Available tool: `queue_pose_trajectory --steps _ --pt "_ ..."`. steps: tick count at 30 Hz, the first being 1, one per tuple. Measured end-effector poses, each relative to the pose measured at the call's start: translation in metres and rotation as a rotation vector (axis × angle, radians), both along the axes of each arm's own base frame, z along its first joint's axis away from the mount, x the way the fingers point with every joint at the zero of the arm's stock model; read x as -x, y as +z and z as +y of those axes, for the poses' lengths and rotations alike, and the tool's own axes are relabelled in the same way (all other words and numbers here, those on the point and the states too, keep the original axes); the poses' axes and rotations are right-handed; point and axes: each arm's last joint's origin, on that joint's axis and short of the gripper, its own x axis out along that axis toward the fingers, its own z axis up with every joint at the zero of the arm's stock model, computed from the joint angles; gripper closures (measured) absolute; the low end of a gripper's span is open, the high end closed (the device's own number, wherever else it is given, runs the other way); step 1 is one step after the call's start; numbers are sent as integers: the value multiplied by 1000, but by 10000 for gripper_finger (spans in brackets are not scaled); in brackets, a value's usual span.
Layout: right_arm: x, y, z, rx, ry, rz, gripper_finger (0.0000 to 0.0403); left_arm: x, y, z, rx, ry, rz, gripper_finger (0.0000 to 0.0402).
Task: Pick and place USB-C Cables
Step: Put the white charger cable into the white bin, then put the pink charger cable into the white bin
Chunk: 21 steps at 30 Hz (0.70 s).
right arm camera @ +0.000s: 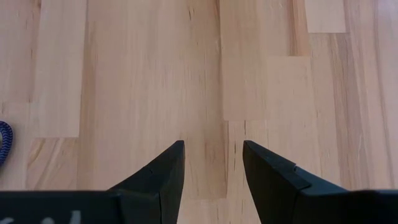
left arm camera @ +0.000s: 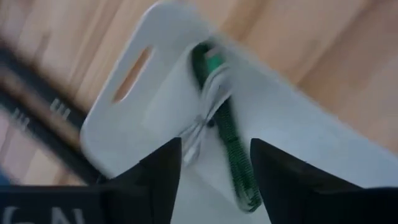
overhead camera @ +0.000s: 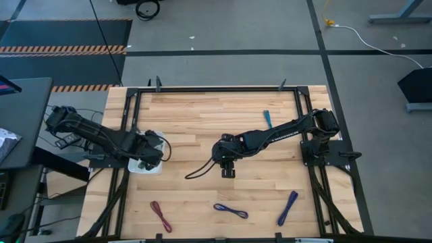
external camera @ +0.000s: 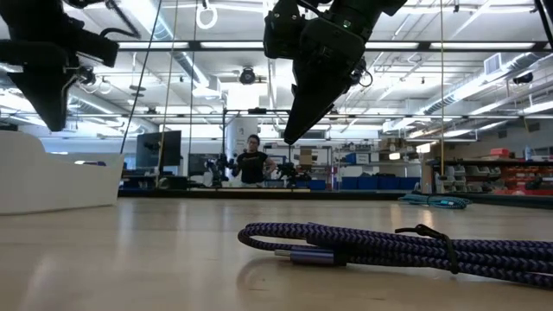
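My left gripper (left arm camera: pixel 214 146) hangs open over the small white tray (left arm camera: pixel 298 124) at the table's left edge (overhead camera: pixel 154 169). A green cable (left arm camera: pixel 230 140) and a silver-white cable (left arm camera: pixel 205 112) lie in the tray, under the fingers and apart from them. My right gripper (right arm camera: pixel 213 146) is open above bare wood at mid-table (overhead camera: pixel 228 169). The teal cable (overhead camera: pixel 267 119) lies near the far right. Along the near edge lie the dark red cable (overhead camera: pixel 160 216), the purple cable (overhead camera: pixel 231 210) (external camera: pixel 389 246) and the blue cable (overhead camera: pixel 287 207).
A thin black robot wire (overhead camera: pixel 197 171) loops over the wood just left of the right gripper. Black frame rails (overhead camera: pixel 128 135) run along the table's left and right sides. Open wood lies between the two arms. A person (external camera: pixel 253 161) stands far off in the room.
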Motion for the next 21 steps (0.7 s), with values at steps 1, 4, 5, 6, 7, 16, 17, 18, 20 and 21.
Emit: queue_pose_trajectory --steps 1,4,5,6,7,16,17,18,20,21 --pt "0 0 0 0 0 0 234 -2 0 -2 6 -41 -16 200" --pt "0 0 0 0 0 0 234 -9 0 -8 18 -179 -62 202" --pt "0 0 0 0 0 0 234 -11 1 -11 21 -217 -82 204" --pt "0 0 0 0 0 0 234 -13 1 -13 25 -248 -100 206" --pt "0 0 0 0 0 0 234 -15 1 -15 28 -278 -119 208" --pt "0 0 0 -1 -1 1 234 -24 7 -45 75 -517 -294 220" --pt "0 0 0 -1 -3 2 234 -24 8 -49 94 -535 -307 220" --pt "0 0 0 -1 -3 4 234 -23 8 -53 110 -555 -312 220" --pt "1 0 0 0 -3 7 234 -20 7 -61 134 -595 -308 221" --pt "1 0 0 0 -3 7 234 -18 6 -65 138 -617 -301 221"
